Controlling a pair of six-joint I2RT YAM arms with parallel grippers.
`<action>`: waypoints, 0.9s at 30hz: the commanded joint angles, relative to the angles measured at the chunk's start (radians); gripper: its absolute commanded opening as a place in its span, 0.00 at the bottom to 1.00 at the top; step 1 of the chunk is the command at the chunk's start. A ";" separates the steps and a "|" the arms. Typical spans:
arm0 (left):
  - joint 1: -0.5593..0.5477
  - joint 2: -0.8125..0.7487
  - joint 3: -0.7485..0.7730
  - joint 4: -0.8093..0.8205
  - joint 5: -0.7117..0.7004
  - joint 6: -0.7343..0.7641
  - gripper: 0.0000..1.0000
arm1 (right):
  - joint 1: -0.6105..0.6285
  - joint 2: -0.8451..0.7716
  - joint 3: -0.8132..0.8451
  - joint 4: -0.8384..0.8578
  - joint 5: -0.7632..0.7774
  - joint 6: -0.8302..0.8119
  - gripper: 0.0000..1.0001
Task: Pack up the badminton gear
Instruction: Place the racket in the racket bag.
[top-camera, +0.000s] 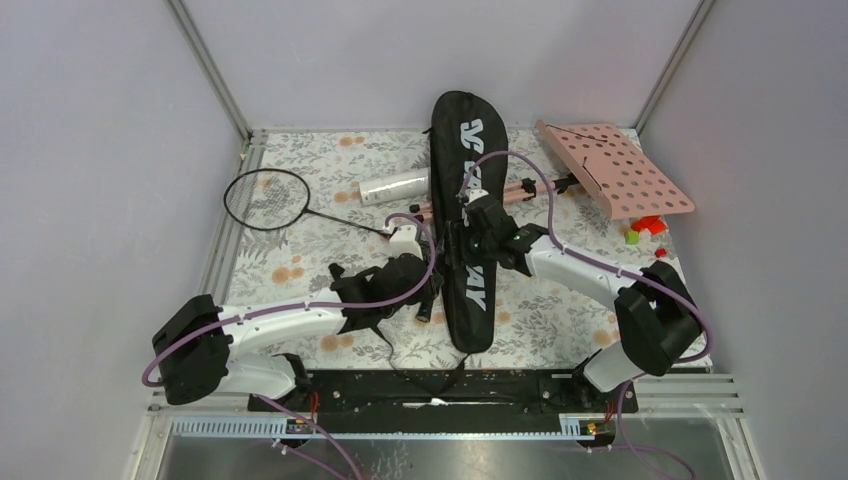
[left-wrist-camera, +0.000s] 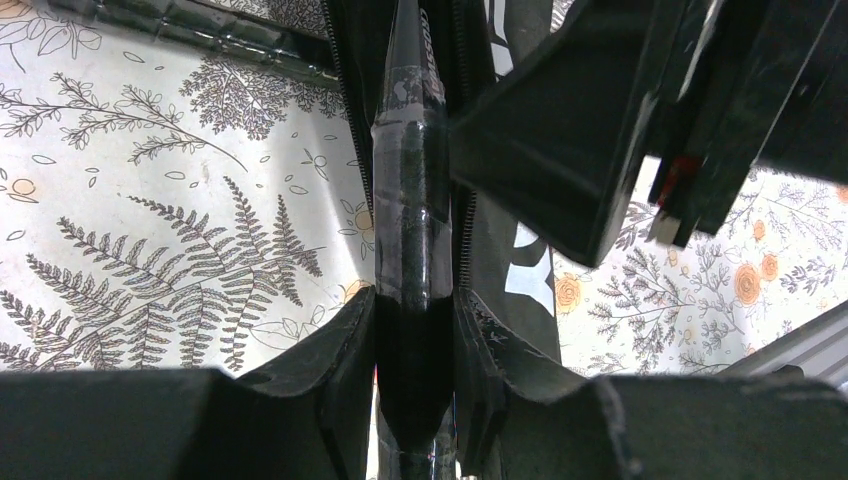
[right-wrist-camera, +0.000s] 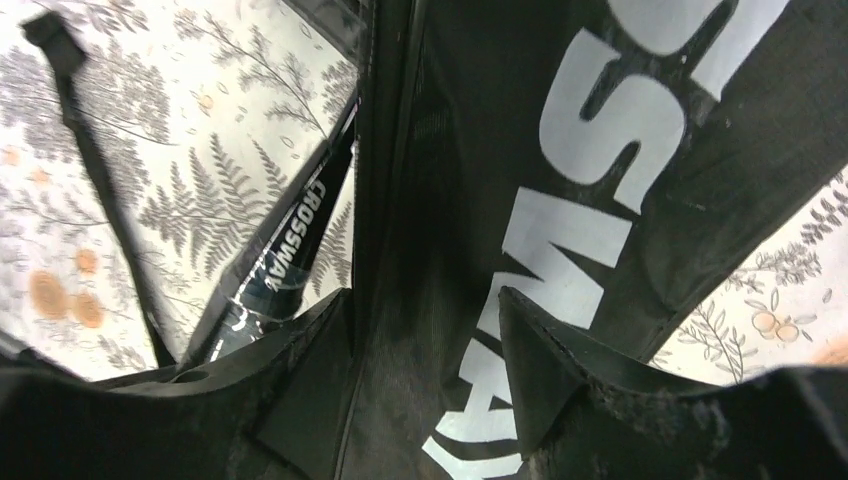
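The black CROSSWAY bag (top-camera: 468, 215) lies lengthwise in the middle of the table. My left gripper (top-camera: 430, 290) is at its left edge, shut on the handle of a black racket (left-wrist-camera: 412, 230) that points into the bag's open side. My right gripper (top-camera: 463, 238) is over the bag's middle, its jaws part open around a fold of bag fabric (right-wrist-camera: 430, 330); the racket handle (right-wrist-camera: 283, 262) shows beside it. A second racket (top-camera: 266, 198) lies on the table at far left. The white tube (top-camera: 393, 186) lies left of the bag's head. No shuttlecocks show.
A pink perforated music stand (top-camera: 620, 170) lies at the back right, its tripod leg reaching toward the bag. Small coloured blocks (top-camera: 645, 228) sit beside it. The bag's strap (top-camera: 400, 345) trails toward the near edge. Metal frame posts stand at the back corners.
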 joint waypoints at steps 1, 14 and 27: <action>-0.004 -0.017 0.050 0.110 -0.058 0.035 0.00 | 0.060 -0.043 -0.012 -0.087 0.165 0.011 0.61; -0.004 -0.015 0.046 0.109 -0.075 0.036 0.00 | 0.172 -0.004 0.024 -0.116 0.430 0.082 0.17; -0.005 -0.044 -0.009 0.290 -0.092 -0.016 0.00 | 0.172 -0.343 -0.229 0.260 -0.117 0.099 0.00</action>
